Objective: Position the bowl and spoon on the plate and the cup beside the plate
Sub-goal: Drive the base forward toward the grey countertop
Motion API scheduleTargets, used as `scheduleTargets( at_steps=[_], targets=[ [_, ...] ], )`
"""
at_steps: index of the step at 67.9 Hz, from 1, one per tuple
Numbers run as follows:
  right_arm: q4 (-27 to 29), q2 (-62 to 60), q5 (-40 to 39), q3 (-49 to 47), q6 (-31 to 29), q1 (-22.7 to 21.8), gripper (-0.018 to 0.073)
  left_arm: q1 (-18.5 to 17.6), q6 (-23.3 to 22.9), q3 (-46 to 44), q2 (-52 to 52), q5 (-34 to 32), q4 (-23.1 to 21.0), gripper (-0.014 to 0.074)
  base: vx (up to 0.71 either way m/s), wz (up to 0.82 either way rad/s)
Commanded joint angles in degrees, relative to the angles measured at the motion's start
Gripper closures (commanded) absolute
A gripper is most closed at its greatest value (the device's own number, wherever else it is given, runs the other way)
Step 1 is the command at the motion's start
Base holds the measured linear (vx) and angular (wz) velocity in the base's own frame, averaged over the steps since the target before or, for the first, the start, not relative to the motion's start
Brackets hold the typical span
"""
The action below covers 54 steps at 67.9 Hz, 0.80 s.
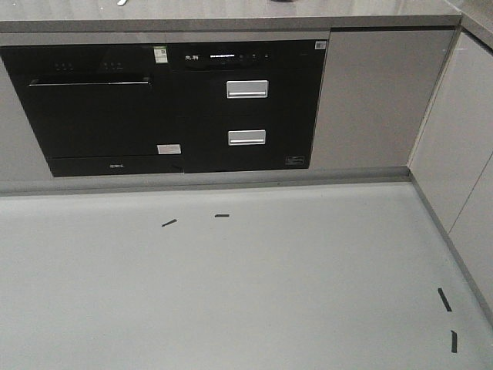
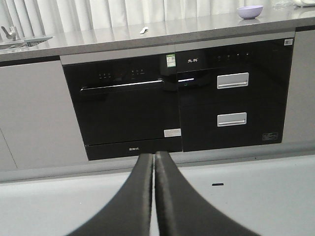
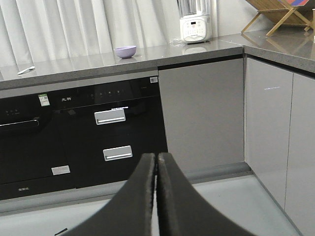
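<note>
The lavender bowl stands far off on the grey countertop; the right wrist view shows the bowl too. A small pale spoon lies on the same counter left of the bowl, and the spoon sits at the far left in the right wrist view. Plate and cup are out of view. My left gripper is shut with nothing in it, raised above counter height and well short of the counter. My right gripper is likewise shut and empty, at a similar distance from the cabinets.
Black built-in appliances with two silver drawer handles fill the cabinet front under the counter. A white blender and a wooden rack stand at the right corner. Side cabinets run along the right. A sink faucet is at far left.
</note>
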Motion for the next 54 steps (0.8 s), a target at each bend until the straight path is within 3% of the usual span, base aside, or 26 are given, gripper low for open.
scheduleTargets(
  at_steps=[1, 54],
  targets=[
    [-0.6, -0.4, -4.4, 0.2, -0.4, -0.3, 0.0562, 0.1, -0.2, -0.4, -0.9, -4.4, -0.5, 0.0603, 0.11, -0.01],
    [-0.6, -0.4, -4.4, 0.2, -0.4, -0.3, 0.0562, 0.1, -0.2, -0.4, -0.9, -4.4, -0.5, 0.0603, 0.13, 0.03]
  ],
)
